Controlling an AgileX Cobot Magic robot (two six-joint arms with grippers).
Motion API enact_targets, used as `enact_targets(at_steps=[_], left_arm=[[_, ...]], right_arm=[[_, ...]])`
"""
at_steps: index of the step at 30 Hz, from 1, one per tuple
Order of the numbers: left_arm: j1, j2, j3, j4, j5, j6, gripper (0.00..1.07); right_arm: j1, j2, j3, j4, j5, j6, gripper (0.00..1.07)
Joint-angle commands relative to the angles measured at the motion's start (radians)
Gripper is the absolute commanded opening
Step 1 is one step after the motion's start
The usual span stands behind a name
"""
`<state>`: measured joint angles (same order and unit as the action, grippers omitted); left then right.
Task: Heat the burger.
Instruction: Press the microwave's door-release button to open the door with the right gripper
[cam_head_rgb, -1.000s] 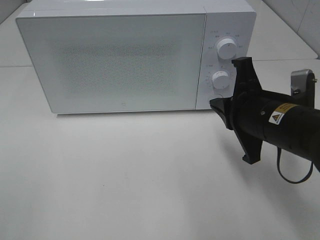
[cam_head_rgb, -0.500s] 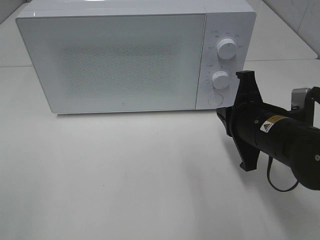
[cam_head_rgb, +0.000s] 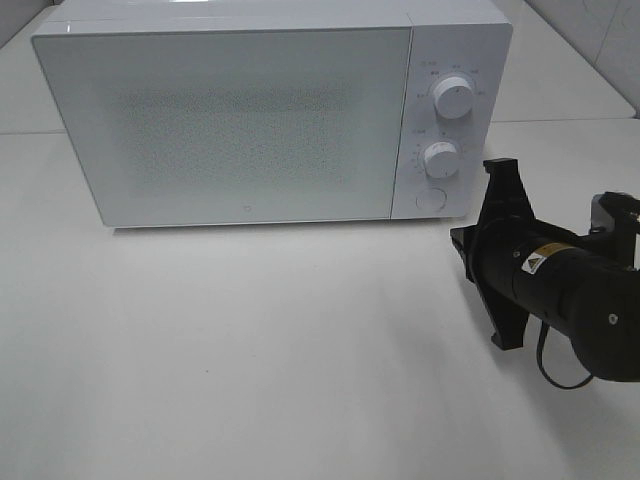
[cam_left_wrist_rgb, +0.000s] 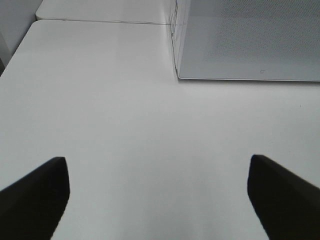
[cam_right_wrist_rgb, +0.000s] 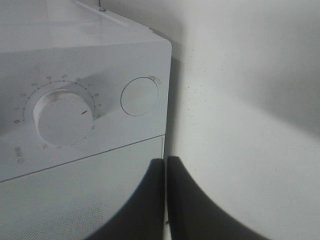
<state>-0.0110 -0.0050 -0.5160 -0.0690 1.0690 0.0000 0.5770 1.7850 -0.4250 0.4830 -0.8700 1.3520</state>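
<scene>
The burger is hidden; no view shows it. A white microwave stands at the back of the table with its frosted door closed. My right gripper is shut with nothing in it, hovering just right of and below the microwave's round button. The right wrist view shows its fingertips pressed together, off the panel, with the button and lower knob beyond them. My left gripper is open over bare table, its two fingers far apart, with the microwave's front corner ahead.
Two white knobs sit above the button on the microwave's control panel. The white table stretches in front of the microwave. A seam in the table runs behind it.
My right arm has come in toward the round button, moving right and slightly down, gripper still shut. The microwave and left gripper have not moved.
</scene>
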Motion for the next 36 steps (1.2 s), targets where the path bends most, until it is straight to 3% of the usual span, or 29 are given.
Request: enact_targets(at_steps=[1, 10, 36], left_arm=[[0.002, -0.006, 0.0, 0.001, 0.0, 0.0, 0.88], [0.002, -0.006, 0.0, 0.001, 0.0, 0.0, 0.88], [0.002, -0.006, 0.0, 0.001, 0.0, 0.0, 0.88]], right_arm=[[-0.008, 0.014, -0.029, -0.007, -0.014, -0.021, 0.0], [-0.076, 0.091, -0.109, -0.074, -0.021, -0.02, 0.0], [-0.137, 0.235, -0.269, -0.121, -0.026, -0.042, 0.0]])
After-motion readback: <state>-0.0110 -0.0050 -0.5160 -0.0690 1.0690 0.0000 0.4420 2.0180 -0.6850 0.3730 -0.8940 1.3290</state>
